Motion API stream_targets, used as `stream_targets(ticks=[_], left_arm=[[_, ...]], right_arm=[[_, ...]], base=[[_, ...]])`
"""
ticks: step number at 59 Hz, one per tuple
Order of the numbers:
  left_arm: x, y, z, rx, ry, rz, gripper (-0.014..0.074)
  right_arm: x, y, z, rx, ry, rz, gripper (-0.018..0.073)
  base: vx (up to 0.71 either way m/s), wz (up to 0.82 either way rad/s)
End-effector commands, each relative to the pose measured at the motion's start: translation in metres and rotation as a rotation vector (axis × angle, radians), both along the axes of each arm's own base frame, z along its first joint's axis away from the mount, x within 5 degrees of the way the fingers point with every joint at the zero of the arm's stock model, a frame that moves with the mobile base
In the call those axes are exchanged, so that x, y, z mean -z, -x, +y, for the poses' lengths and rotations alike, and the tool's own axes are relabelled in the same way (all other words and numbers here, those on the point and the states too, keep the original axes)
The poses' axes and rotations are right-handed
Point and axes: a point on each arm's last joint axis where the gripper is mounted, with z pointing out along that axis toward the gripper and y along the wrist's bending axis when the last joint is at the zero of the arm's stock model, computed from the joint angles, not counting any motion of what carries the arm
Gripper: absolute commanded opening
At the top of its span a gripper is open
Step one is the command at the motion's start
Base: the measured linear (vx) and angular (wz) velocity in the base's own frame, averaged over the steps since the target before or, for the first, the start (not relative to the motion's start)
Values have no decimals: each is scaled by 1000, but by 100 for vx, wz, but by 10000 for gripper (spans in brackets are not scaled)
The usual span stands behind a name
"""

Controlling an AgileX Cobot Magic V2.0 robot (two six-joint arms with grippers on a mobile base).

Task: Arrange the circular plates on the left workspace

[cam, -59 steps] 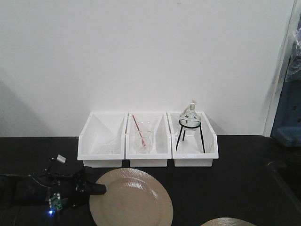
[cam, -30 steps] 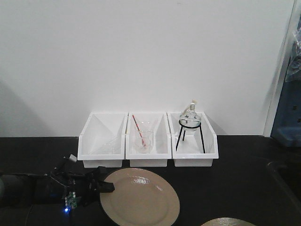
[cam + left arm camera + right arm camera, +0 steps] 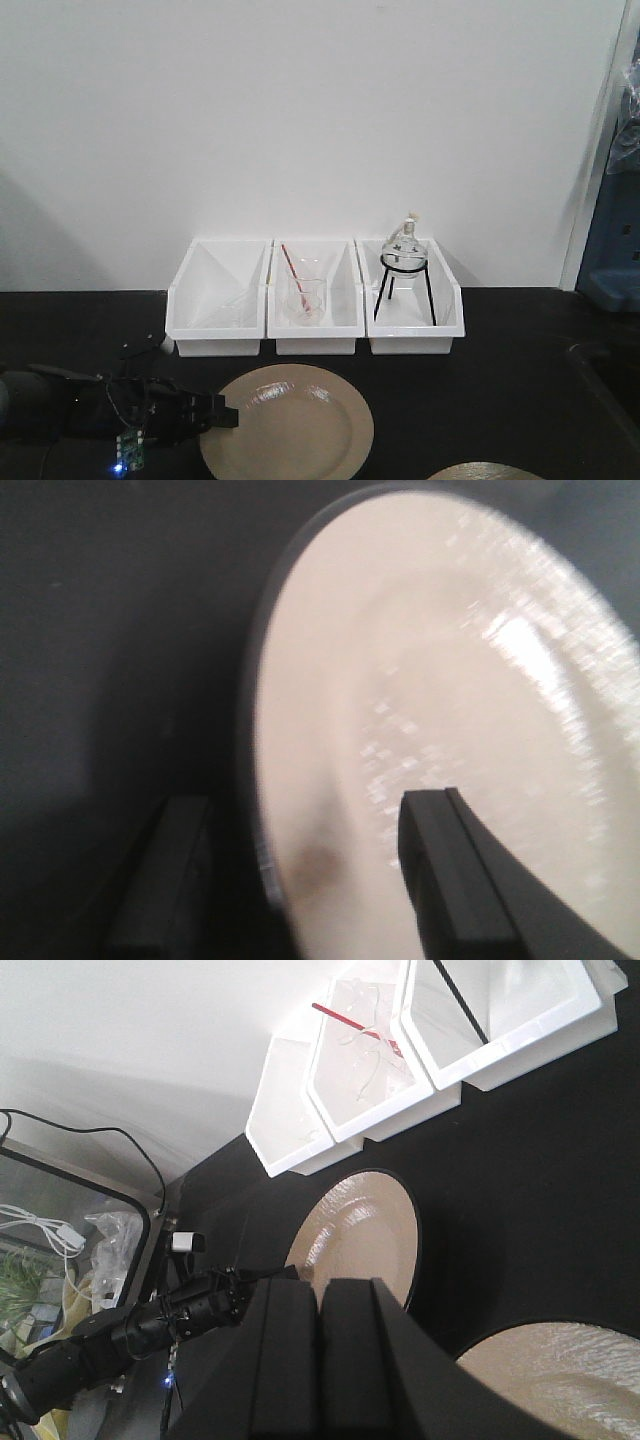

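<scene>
Left tool (image 3: 228, 416) open around beige plate (image 3: 295, 425) rim; right tool (image 3: 320, 1295) pressed together near second plate (image 3: 560, 1370)

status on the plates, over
Left gripper jaws straddle rim of near plate, grip unclear. Right gripper shut, empty. Second plate front right. White bins behind, not touching.

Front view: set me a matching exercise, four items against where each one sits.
1 beaker
2 flask on tripod
3 left plate
4 right plate

A cut off by the picture's bottom edge
B in the middle bin
C rim in the left claw
D in the right bin

Pairs: 1-B; 2-D; 3-C; 4-A
</scene>
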Motion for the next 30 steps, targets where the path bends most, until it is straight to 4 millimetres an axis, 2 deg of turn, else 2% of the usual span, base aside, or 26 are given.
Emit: stream_targets(ticks=[1, 6, 13, 21, 30], left_arm=[[-31, -3, 0, 12, -11, -93, 523], [-35, -1, 2, 48, -64, -117, 523], [-51, 2, 5, 71, -128, -176, 523], [-89, 8, 11, 46, -180, -289, 523], [-139, 24, 24, 11, -133, -379, 510]], right_arm=[[-24, 4, 4, -23, -34, -97, 0], [-24, 4, 4, -21, -33, -97, 0], [-23, 4, 4, -19, -23, -91, 0], [-20, 4, 3, -23, 5, -76, 0], [-19, 4, 3, -22, 16, -70, 0]], base=[[0, 0], [0, 0], [0, 0], [0, 0], [0, 0]])
